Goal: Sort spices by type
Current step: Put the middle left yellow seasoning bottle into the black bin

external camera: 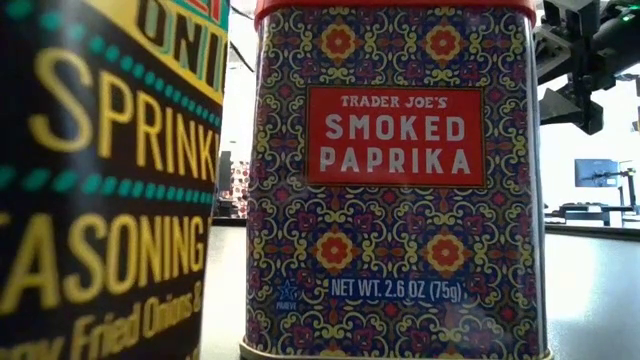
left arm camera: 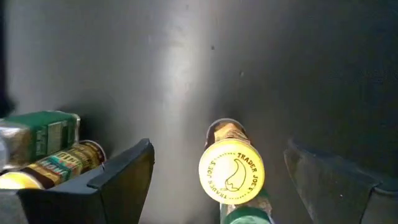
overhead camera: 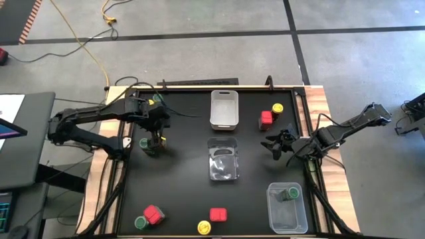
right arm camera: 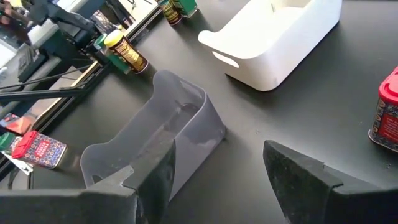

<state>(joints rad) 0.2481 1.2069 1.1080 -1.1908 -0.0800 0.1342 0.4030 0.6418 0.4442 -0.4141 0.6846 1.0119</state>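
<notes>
— Where is the left gripper (overhead camera: 151, 141)?

— On the left of the counter (overhead camera: 179, 192), left of the clear middle bin (overhead camera: 222, 159). Its fingers (left arm camera: 124, 174) are spread wide, one on each side of a yellow-lidded jar (left arm camera: 231, 173), and neither touches it, so the jar is not yet gripped. The lid faces the wrist camera. The jar is upright.

— Anything beside it?

— Something green (left arm camera: 245, 214) sits just against that jar, too cropped to name. Two more jars (left arm camera: 50, 146) lie close together, a little way off.

— And the right gripper (overhead camera: 275, 145)?

— It is on the right, just beside the clear middle bin, with its fingers (right arm camera: 298, 174) apart and nothing between them.

— Where are the rest of the spices?

— At the far right a red tin (overhead camera: 266, 118) and a yellow-lidded jar by it (overhead camera: 277, 108) touch, to the right of the white bin (overhead camera: 224, 109). The clear near-right bin (overhead camera: 287, 216) holds one green-lidded jar (overhead camera: 292, 193). Along the near edge, from the left: a green-lidded jar at the near left (overhead camera: 141, 222) against a second red tin (overhead camera: 153, 214), then a yellow lid (overhead camera: 204, 228) just beside a third red tin (overhead camera: 218, 214). The low camera is filled by a smoked paprika tin (external camera: 395, 180) and a dark seasoning jar (external camera: 100, 180) to its left.
</notes>
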